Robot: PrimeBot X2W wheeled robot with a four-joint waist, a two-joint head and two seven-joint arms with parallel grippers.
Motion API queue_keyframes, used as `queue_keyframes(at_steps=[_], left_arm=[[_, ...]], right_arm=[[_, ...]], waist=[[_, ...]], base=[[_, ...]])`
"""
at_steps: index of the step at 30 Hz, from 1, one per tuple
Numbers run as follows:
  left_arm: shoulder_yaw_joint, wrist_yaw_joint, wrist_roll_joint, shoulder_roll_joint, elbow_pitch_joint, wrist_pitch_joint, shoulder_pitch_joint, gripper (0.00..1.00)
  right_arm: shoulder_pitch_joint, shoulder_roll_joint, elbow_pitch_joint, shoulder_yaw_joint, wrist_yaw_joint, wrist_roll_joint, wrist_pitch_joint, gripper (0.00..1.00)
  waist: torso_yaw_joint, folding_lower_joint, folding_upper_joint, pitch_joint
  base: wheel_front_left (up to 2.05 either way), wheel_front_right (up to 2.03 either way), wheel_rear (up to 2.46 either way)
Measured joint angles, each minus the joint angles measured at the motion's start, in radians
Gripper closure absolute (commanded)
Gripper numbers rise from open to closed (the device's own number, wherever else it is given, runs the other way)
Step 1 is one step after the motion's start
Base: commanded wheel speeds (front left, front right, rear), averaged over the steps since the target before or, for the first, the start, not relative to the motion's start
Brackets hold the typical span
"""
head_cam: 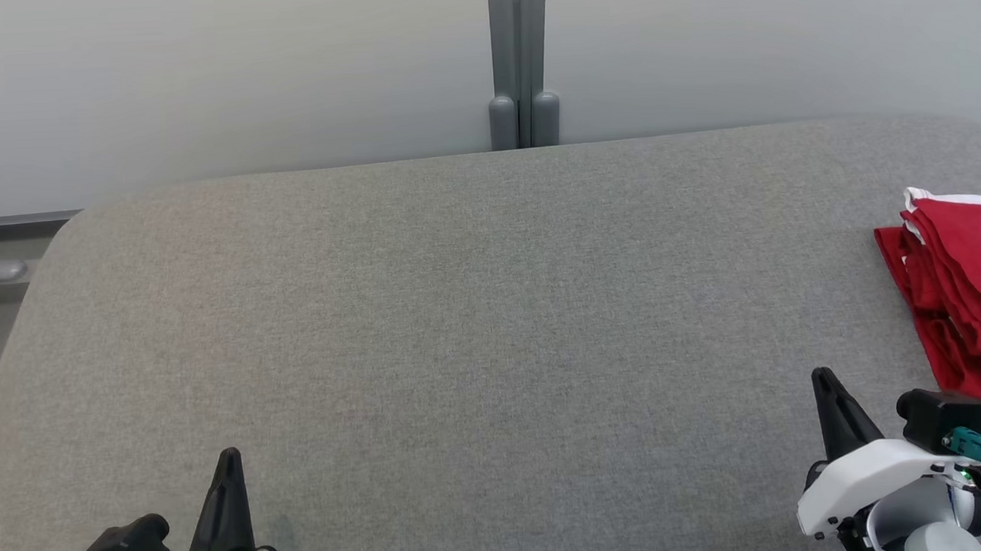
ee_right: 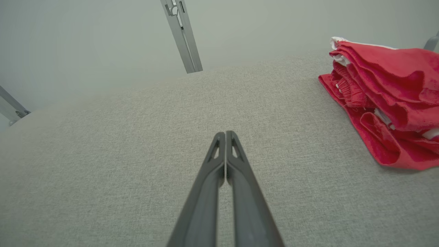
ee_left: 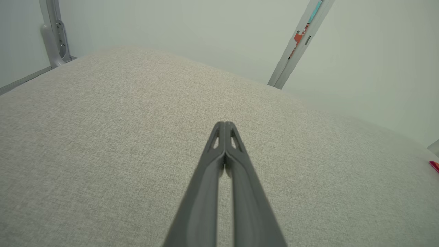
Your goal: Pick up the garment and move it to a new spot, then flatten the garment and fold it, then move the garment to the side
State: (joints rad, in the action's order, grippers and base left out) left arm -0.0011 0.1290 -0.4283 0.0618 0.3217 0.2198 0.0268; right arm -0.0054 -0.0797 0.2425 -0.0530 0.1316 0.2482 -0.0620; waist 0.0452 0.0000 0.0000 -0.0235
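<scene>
The garment, red with white trim at its edges, lies at the far right of the grey padded table, partly cut off by the frame edge in the head view. It is gathered into a layered, roughly rectangular bundle. The right wrist view shows several stacked folds and what looks like a gathered waistband, uneven rather than crisp. I judge the placement deliberate: cloth parked at the side leaves the central working area free. Whether this is a finished fold or a pile awaiting handling, I cannot settle from these views.

My right gripper sits near the table's front edge, close to the bundle but apart from it, fingers pressed together on nothing. My left gripper sits well apart at the front left, likewise pinched closed and empty. Both point up the table, which I read as a rest stance.
</scene>
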Motion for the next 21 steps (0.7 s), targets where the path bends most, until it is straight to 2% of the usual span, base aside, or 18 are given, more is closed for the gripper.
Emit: queue_keyframes(at_steps=[21], left_arm=[[0.030,0.000,-0.321,-0.005,-0.023,-0.088,-0.024,1.00]], right_arm=[[-0.021,0.007,-0.001,-0.012,0.000,0.370,0.044,1.00]], waist=[[-0.008,0.0000,0.0000,0.005]], base=[[0.00,0.00,0.00]])
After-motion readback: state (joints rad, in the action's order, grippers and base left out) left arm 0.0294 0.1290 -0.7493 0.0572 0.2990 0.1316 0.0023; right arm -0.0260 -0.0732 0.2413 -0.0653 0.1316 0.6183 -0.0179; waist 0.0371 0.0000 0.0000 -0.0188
